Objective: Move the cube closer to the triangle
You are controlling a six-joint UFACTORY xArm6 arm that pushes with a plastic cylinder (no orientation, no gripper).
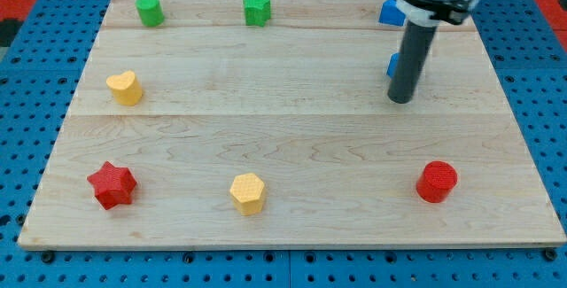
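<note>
Tabletop: pale wood on blue pegboard, wide bare middle. Rod: no claw fitted, so nothing to open or close; my tip rests right of centre, upper half. Blue cube: mostly hidden behind the rod, touching or just beside it, above the tip. Blue triangle: near the top edge, straight above the cube, little room beyond. Elsewhere: red cylinder, red star, yellow hexagon, yellow heart, green cylinder, green star.
</note>
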